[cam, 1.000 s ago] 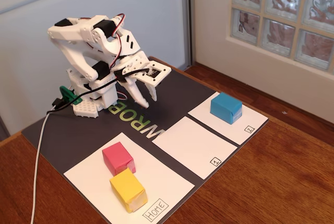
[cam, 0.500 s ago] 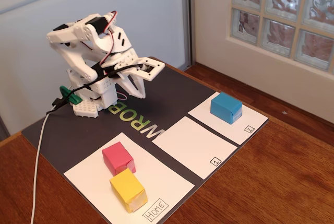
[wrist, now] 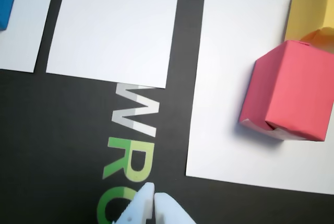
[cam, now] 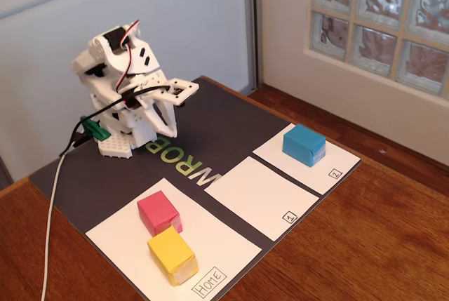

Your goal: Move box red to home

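Note:
The red box (cam: 160, 212) sits on the large white home sheet (cam: 119, 234), touching the yellow block (cam: 171, 255) in front of it. The "Home" label (cam: 209, 281) is at the sheet's near corner. In the wrist view the red box (wrist: 292, 91) lies at the right on the home sheet (wrist: 229, 78), with the yellow block (wrist: 312, 15) beyond it. My gripper (cam: 168, 130) is folded back near the arm base, well away from the box. In the wrist view my gripper (wrist: 154, 195) is shut and empty over the black mat.
A blue block (cam: 304, 144) sits on the white sheet marked "2" (cam: 335, 172). The sheet marked "1" (cam: 256, 196) is bare. All lie on a black mat (cam: 224, 125) on a wooden table. A white cable (cam: 50, 224) runs off the mat's left.

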Action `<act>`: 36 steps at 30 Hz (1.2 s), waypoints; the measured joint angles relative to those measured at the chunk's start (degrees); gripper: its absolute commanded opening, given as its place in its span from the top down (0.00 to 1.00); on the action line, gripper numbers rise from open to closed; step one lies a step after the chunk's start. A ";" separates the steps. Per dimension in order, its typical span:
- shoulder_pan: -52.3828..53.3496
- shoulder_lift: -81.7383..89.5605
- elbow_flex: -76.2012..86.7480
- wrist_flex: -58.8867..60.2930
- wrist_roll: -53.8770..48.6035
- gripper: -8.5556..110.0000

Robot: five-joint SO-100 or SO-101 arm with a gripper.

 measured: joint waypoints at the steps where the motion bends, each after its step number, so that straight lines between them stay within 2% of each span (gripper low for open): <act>1: 0.00 2.64 1.93 0.62 0.00 0.93; 24: 0.44 4.66 13.80 5.71 4.39 0.93; 28: 1.05 4.66 15.64 5.71 4.39 0.89; 36: -0.53 4.66 20.30 2.72 4.75 0.89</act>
